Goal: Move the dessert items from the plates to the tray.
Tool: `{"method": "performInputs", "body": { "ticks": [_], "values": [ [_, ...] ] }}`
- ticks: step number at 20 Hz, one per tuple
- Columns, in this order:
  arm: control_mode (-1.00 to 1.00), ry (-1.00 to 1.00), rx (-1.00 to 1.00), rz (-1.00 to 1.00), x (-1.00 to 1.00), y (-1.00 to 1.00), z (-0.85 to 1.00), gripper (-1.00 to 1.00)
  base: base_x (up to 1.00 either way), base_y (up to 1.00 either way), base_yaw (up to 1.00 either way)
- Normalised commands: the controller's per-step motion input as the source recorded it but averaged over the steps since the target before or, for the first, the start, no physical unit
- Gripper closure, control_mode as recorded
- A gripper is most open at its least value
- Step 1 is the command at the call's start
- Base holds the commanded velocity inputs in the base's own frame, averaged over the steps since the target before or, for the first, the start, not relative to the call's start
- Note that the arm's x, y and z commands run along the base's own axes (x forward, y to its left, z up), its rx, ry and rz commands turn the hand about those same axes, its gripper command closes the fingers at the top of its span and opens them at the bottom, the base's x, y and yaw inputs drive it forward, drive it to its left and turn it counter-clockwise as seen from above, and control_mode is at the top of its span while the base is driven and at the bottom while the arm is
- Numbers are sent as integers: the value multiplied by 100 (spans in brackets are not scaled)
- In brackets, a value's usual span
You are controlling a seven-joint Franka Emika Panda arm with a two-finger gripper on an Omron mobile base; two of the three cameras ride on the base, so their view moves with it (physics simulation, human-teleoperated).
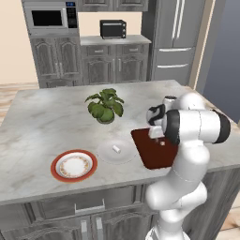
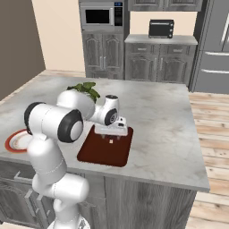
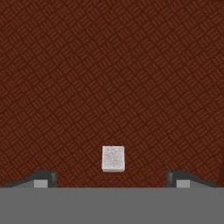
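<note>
My gripper (image 1: 158,138) (image 2: 112,134) (image 3: 113,178) hangs low over the dark red-brown tray (image 1: 151,152) (image 2: 103,153) (image 3: 109,65), open, its fingertips (image 3: 42,178) spread wide. Between them and touching neither is a small pale morsel (image 3: 113,158) (image 2: 111,141) (image 1: 162,143); whether it rests on the tray's surface or is just above it I cannot tell. The other dessert item, a short white cylinder (image 1: 116,149), lies on the plain white plate (image 1: 108,156) left of the tray. The orange-rimmed plate (image 1: 73,165) (image 2: 15,141) further left holds nothing.
A potted green plant (image 1: 105,105) (image 2: 82,88) stands behind the plates, close to my arm. The tray sits near the marble counter's front edge (image 1: 70,192). A wide stretch of counter (image 2: 165,120) spreads to the tray's right.
</note>
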Motion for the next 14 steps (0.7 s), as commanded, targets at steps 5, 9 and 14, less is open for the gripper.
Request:
{"method": "performInputs", "body": {
  "ticks": [5, 9, 14],
  "values": [
    [-100, -8, 0, 0, -45, 4, 40, -100, 0, 0, 0],
    [-100, -15, 0, 0, -51, 29, 44, -100, 0, 0, 0],
    [-100, -19, 0, 0, -46, 58, 25, -100, 0, 0, 0]
  ]
}}
